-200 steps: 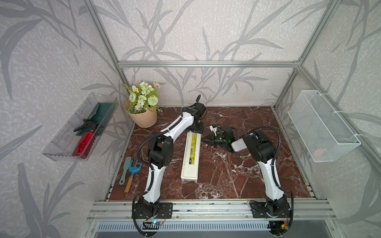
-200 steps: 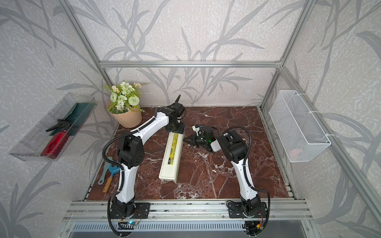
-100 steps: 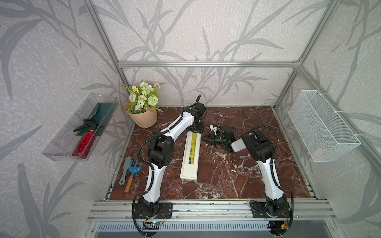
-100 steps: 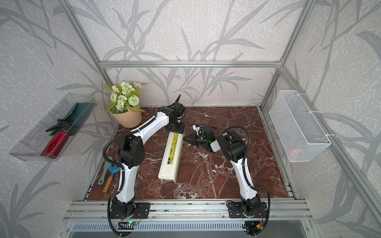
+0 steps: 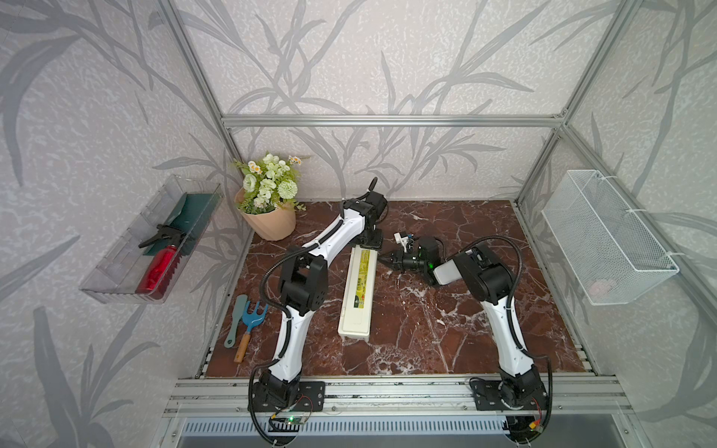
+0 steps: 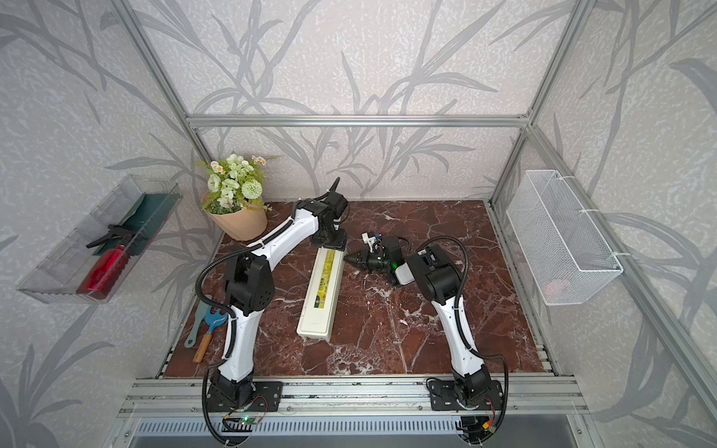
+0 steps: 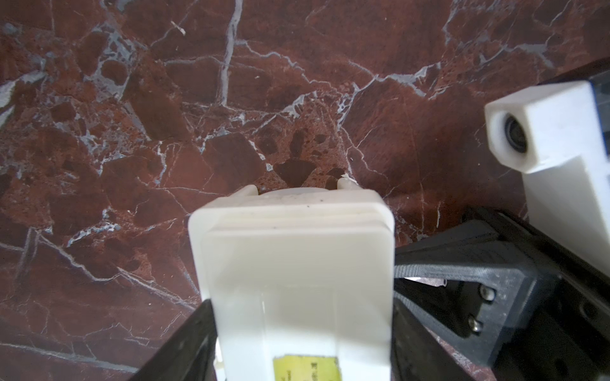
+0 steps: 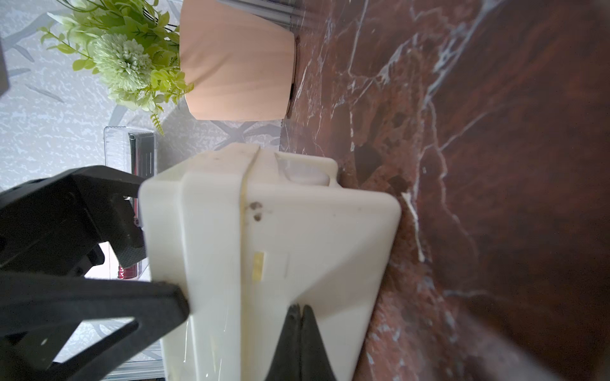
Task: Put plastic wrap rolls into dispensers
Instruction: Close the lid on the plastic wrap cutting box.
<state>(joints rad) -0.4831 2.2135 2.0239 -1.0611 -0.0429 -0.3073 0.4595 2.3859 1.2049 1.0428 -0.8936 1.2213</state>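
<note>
Dispenser (image 5: 356, 298) lies shut on the marble bench (image 5: 446, 329), lengthwise, left of the middle, its near end short of the front edge. Both top views show its whole yellow-green label (image 5: 362, 279). The left wrist view adds what they hide: the left gripper (image 7: 302, 316) is clamped across the far end, a finger (image 7: 185, 343) on each long side. The right wrist view shows the right gripper (image 8: 300, 311), jaws together, tips at the box's side wall.

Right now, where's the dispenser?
In both top views the dispenser lies left of centre on the marble table, far end gripped by the left tool, shut right tool at its right side.
</note>
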